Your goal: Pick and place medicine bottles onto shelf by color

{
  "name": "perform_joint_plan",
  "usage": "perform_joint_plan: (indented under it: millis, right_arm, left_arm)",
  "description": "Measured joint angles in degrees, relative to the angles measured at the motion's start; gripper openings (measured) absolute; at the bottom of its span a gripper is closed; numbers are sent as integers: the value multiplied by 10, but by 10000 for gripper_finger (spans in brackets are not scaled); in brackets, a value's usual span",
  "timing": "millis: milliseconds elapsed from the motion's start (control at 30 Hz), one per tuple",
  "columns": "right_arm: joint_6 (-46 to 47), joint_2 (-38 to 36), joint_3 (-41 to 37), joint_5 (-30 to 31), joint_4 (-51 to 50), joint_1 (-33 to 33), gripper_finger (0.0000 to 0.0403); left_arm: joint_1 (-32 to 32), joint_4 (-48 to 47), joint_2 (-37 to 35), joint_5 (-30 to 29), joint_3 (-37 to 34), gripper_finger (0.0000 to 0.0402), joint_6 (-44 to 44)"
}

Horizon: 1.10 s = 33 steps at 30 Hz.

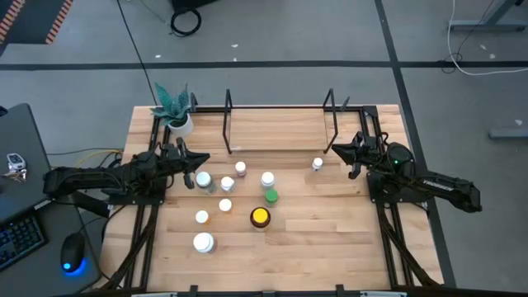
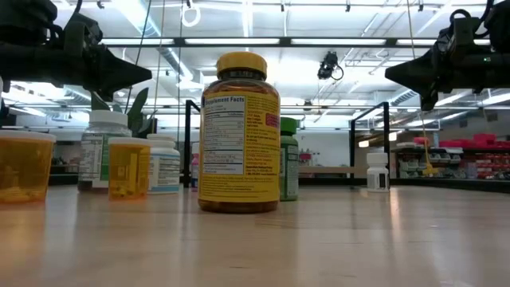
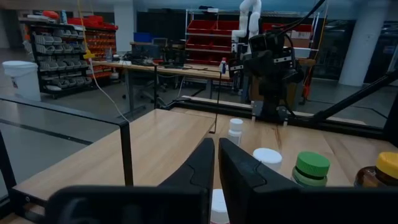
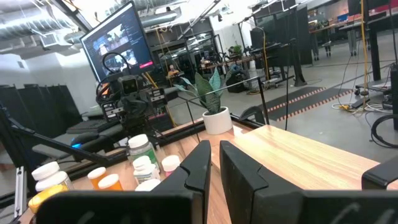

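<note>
Several small pill bottles stand upright on the table's middle left, among them a green-capped one [image 1: 271,196] and a larger yellow-capped one [image 1: 260,217] that fills the low view [image 2: 239,131]. One small white bottle [image 1: 318,164] stands alone toward the right. The shelf [image 1: 280,132], a light-wood board between black wire uprights, stands at the far edge. My left gripper [image 1: 202,157] is shut and empty, above the far-left end of the bottle group. My right gripper [image 1: 334,149] is slightly open and empty, just right of the lone white bottle.
A white pot with a teal plant [image 1: 175,115] stands at the far left corner beside the shelf. Black arm rails run along both sides of the table. Bare tabletop lies at the near right [image 1: 330,239].
</note>
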Motion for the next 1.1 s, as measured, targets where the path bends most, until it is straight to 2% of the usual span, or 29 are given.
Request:
perform_joint_plan:
  millis: [367,600,833,1000,1100]
  right_arm:
    - [0,0,0,0,0,0,42]
    - [0,0,0,0,0,0,42]
    - [0,0,0,0,0,0,42]
    - [0,0,0,0,0,0,42]
    - [0,0,0,0,0,0,42]
  left_arm:
    - [0,0,0,0,0,38,-1]
    - [0,0,0,0,0,28,-19]
    - [0,17,0,1,0,36,-43]
    - [0,1,3,62,6,30,-20]
    - [0,-65,19,67,56,23,-8]
